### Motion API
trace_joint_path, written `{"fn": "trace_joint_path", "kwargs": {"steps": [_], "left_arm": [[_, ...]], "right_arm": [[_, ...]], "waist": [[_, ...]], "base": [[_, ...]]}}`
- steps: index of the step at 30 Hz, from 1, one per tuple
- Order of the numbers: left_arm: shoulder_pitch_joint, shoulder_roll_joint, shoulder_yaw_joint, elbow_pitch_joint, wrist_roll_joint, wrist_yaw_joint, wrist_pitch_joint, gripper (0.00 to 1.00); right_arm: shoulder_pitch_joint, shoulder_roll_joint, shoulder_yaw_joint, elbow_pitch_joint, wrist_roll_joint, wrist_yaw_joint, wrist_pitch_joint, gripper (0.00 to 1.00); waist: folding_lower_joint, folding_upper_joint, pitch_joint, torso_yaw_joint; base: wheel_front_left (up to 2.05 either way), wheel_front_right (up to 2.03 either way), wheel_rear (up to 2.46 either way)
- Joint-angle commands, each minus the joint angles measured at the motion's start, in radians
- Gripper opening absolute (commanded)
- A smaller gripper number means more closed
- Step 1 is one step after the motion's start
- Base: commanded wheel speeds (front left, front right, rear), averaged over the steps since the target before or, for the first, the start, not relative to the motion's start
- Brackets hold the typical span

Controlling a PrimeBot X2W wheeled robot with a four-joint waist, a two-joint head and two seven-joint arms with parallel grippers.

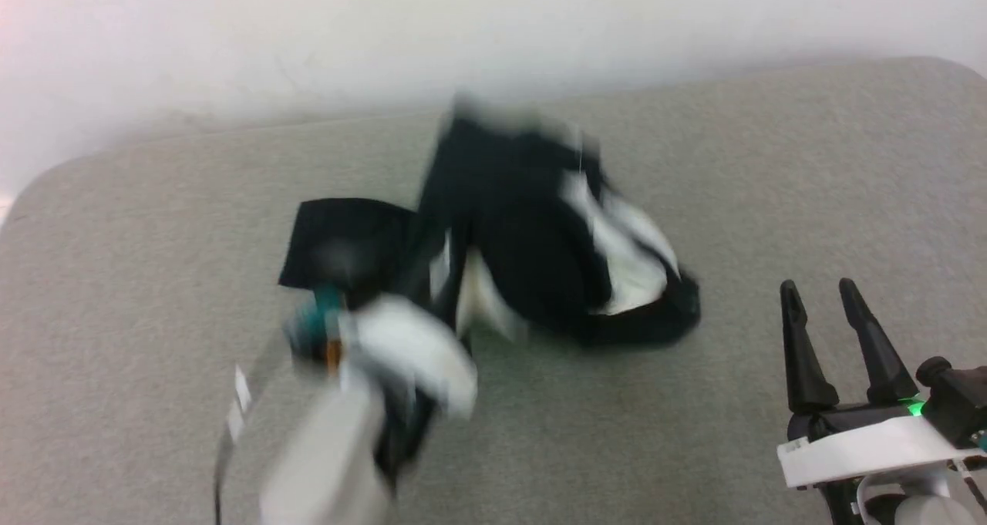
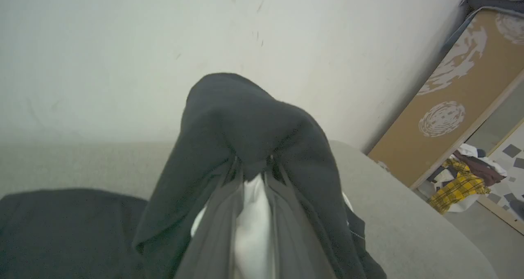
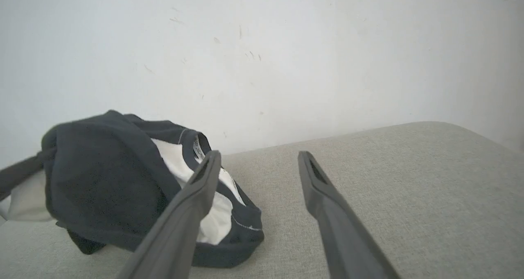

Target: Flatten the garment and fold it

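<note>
The garment (image 1: 532,240) hangs bunched from the left gripper, partly lifted off the grey fabric-covered surface (image 1: 154,278). Black folds sit uppermost, white panels show through at the side facing the right gripper, and one flat black flap spreads out on the opposite side.

The left gripper (image 2: 254,176) holds up a fold of the garment. In the left wrist view, black cloth drapes over its tips like a hood and a strip of white cloth runs up between its fingers (image 2: 217,230). The fingers close in on each other near the tips, pinched on the garment. In the head view the pale left forearm (image 1: 331,448) is blurred and reaches the near edge of the garment beside the black flap.

The right gripper (image 1: 819,287) is held well above the surface, apart from the garment on its white-panel side. Its fingers are spread and have only bare grey fabric between them. In the right wrist view the garment's collar edge, with a small label, lies just behind one finger.

Beyond the garment rises a pale wall (image 1: 308,31). Off to the side of the garment, past the surface's edge, a brown board with pale swirls (image 2: 454,103) leans by a pile of clothes (image 2: 462,184) that includes yellow plaid.
</note>
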Motion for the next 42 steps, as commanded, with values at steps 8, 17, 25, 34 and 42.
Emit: {"fn": "trace_joint_path", "kwargs": {"steps": [8, 17, 25, 34, 42], "left_arm": [[0.318, 0.009, -0.07, 0.024, 0.021, 0.071, -0.005, 0.38], [0.351, 0.015, -0.046, -0.202, 0.127, 0.118, -0.072, 1.0], [0.363, 0.036, 0.102, -0.317, 0.194, 0.138, -0.073, 1.0], [0.436, 0.099, 0.234, -0.297, 0.212, 0.144, -0.074, 1.0], [0.488, 0.107, 0.267, -0.301, 0.208, 0.124, -0.074, 1.0]], "right_arm": [[0.013, 0.002, 0.015, 0.009, -0.004, -0.002, -0.002, 1.0], [0.027, 0.002, 0.023, -0.014, -0.053, -0.002, 0.03, 1.0], [0.06, 0.002, 0.024, -0.041, -0.078, -0.002, 0.063, 1.0], [0.097, 0.002, 0.038, -0.057, -0.105, -0.002, 0.101, 1.0], [0.118, 0.002, 0.04, -0.081, -0.124, -0.002, 0.131, 1.0]], "waist": [[0.0, 0.0, 0.017, 0.014], [0.0, 0.0, -0.019, 0.075], [0.0, 0.0, -0.047, 0.101], [0.0, 0.0, -0.075, 0.102], [0.0, 0.0, -0.085, 0.113]], "base": [[0.0, 0.0, 0.0], [0.0, 0.0, 0.0], [0.0, 0.0, 0.0], [0.0, 0.0, 0.0], [0.0, 0.0, 0.0]]}}
